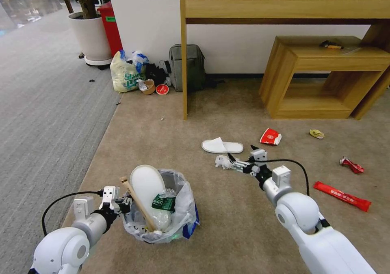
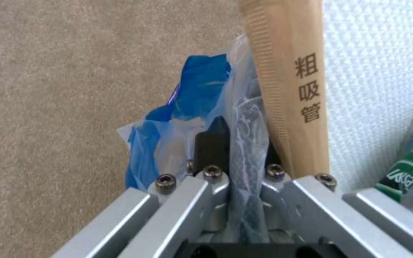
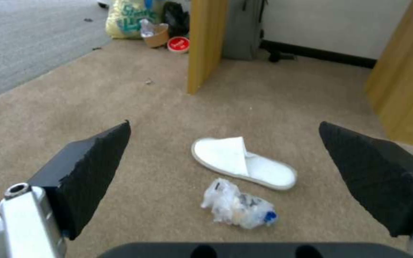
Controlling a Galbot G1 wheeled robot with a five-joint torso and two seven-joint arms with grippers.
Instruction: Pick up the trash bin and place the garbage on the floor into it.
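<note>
1. Right hand (image 1: 239, 155) hangs low over the floor (image 1: 227, 221), its fingers (image 3: 91, 168) spread wide with nothing between them.
2. Just ahead of it on the carpet lies a crumpled clear wrapper (image 3: 239, 205), and touching or nearly touching that, a white slipper (image 3: 243, 162) lying flat.
3. Left hand (image 1: 122, 205) is clamped on the rim of the bin (image 1: 162, 209); in the left wrist view its black pads (image 2: 212, 143) pinch the bag liner (image 2: 245, 143) and the rim.
4. The bin sits near the robot's left side, beside the edge of the grey carpet (image 1: 44, 115). It holds a second slipper (image 1: 147, 184) standing on end, a paper-sleeved stick (image 1: 138, 203) leaning across it, and a green-label bottle (image 1: 163, 205).
5. Farther right on the floor, well apart from each other, lie a red and white packet (image 1: 270, 137), a yellow scrap (image 1: 317, 134), a crushed red wrapper (image 1: 352, 165) and a long red sachet (image 1: 343, 196).
6. A wooden table (image 1: 284, 2) stands by the wall, with a backpack (image 1: 187, 67) beside its leg.
</note>
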